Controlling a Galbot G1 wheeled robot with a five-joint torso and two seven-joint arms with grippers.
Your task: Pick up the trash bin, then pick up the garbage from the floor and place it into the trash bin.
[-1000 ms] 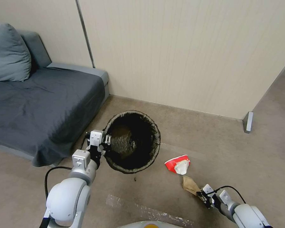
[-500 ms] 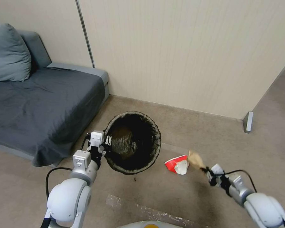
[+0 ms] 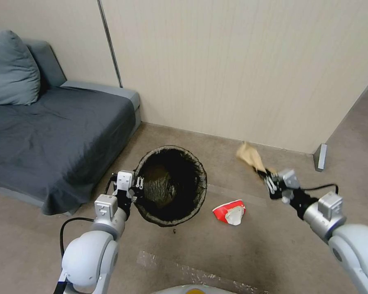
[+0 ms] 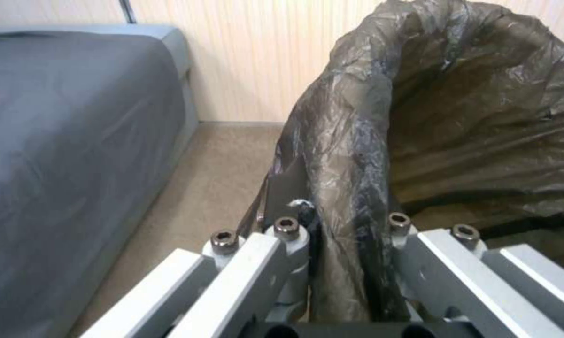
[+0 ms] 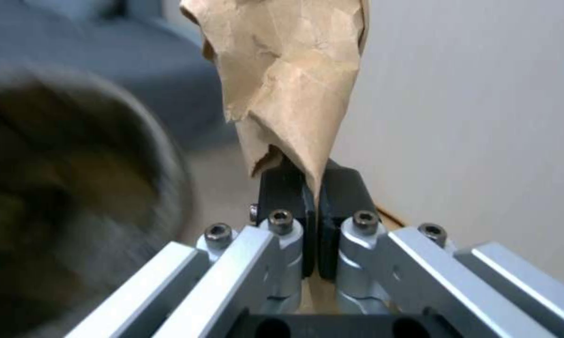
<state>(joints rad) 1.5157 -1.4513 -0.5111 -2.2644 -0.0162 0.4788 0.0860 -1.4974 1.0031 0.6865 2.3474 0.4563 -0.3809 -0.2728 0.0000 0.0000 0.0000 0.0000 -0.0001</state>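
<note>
The trash bin (image 3: 171, 184), lined with a dark bag (image 4: 357, 155), hangs off the floor with my left gripper (image 3: 135, 188) shut on its near-left rim (image 4: 347, 220). Brown crumpled stuff lies inside the bin. To the bin's right, my right gripper (image 3: 265, 173) is raised in the air, shut on a crumpled brown paper (image 3: 250, 156) (image 5: 288, 75) that sticks up from its black fingertips (image 5: 282, 188). A red-and-white wrapper with white tissue (image 3: 230, 212) lies on the beige floor (image 3: 249, 253) between the two arms.
A dark grey sofa (image 3: 49, 139) with a cushion (image 3: 10, 69) stands at the left, close to the bin. A beige panel wall (image 3: 241, 73) runs behind, ending at a grey post foot (image 3: 320, 157) on the right. Tape marks (image 3: 184, 269) cross the carpet near me.
My right gripper has lifted the brown paper off the floor, up and away from me, to above bin height. The left gripper and bin have barely moved.
</note>
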